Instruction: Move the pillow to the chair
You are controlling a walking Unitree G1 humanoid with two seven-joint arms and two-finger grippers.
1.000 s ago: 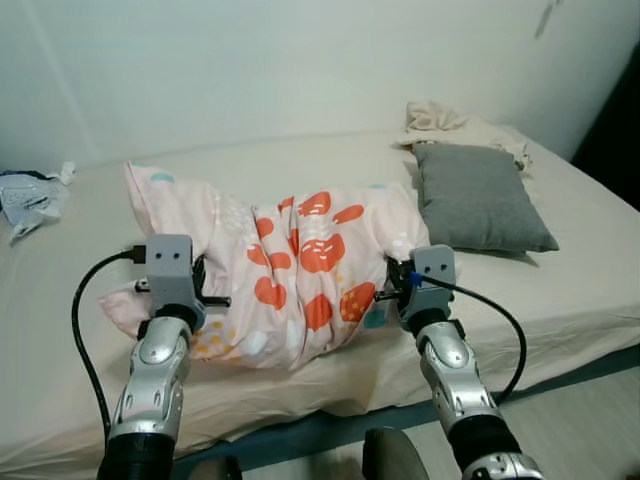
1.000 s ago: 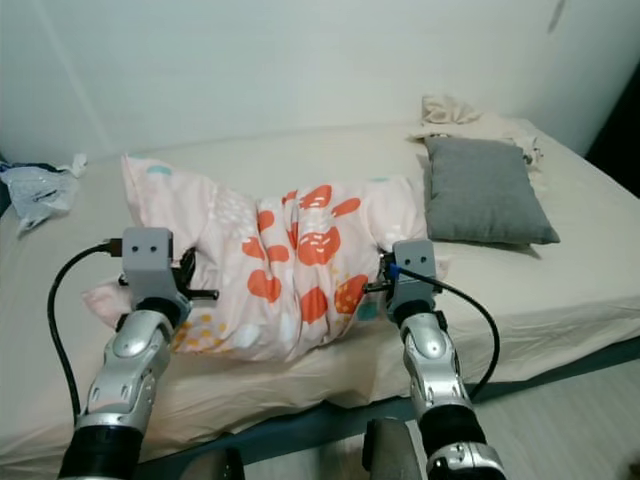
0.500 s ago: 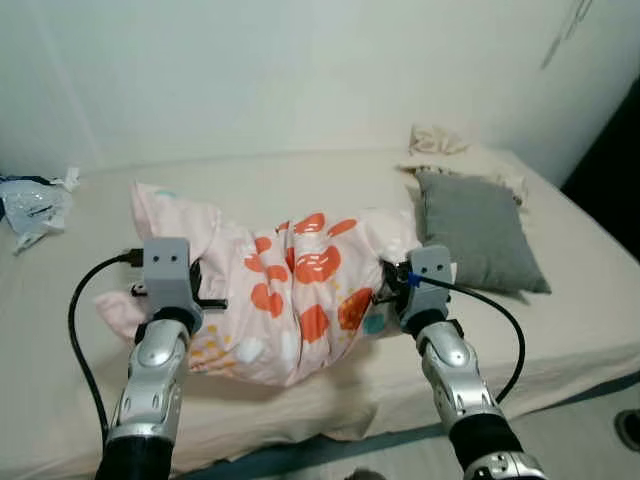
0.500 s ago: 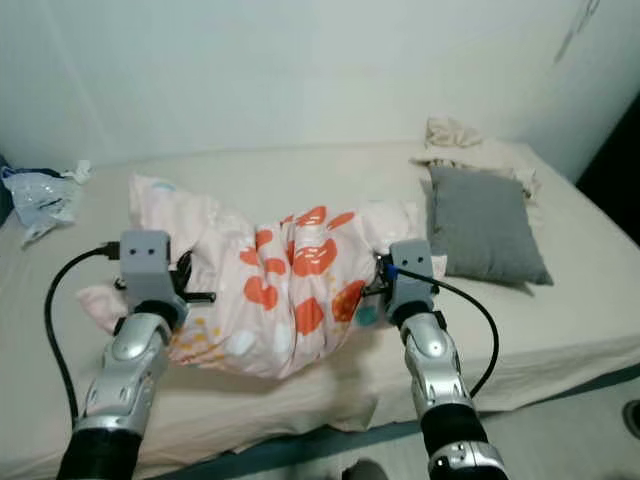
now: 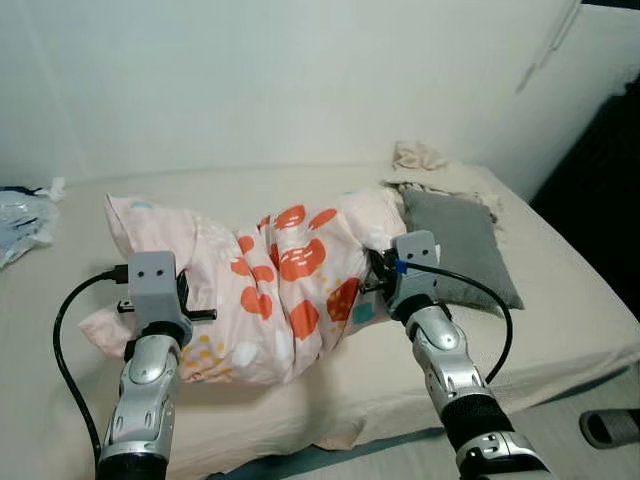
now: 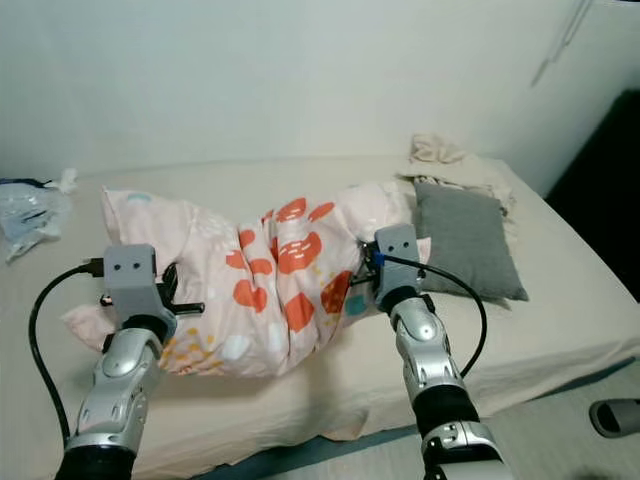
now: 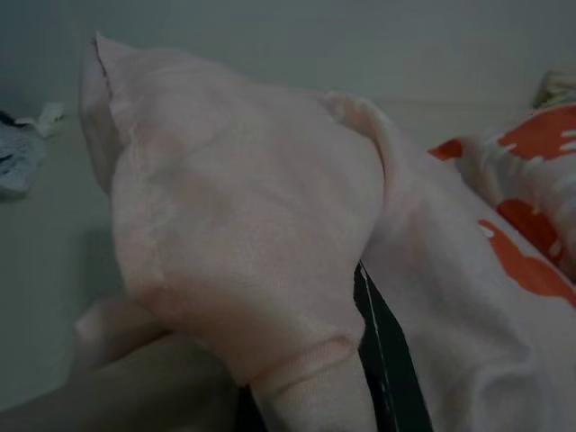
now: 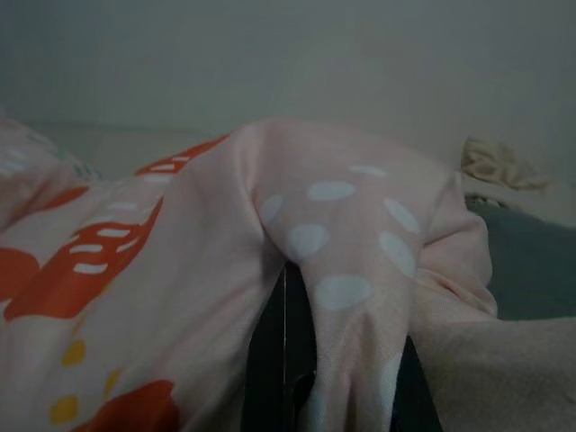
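Note:
A pink pillow (image 5: 280,280) with orange and white blotches hangs bunched between my two arms, lifted a little off the cream bed (image 5: 560,330). My left gripper (image 5: 195,313) is shut on the pillow's left end, and pink cloth (image 7: 243,270) is folded over its fingers (image 7: 382,360) in the left wrist view. My right gripper (image 5: 372,285) is shut on the pillow's right end, where dotted cloth (image 8: 342,270) wraps its black fingers (image 8: 279,360). No chair can be made out.
A grey pillow (image 5: 455,245) lies on the bed just right of my right arm. Crumpled beige cloth (image 5: 420,158) sits behind it by the wall. A pale plastic bag (image 5: 18,215) lies at the bed's far left. A slipper (image 5: 610,425) rests on the floor at the right.
The camera has drawn back and swung right, and the bed's edge sits lower. The pillow has come up off the mattress with both grippers still holding its ends.

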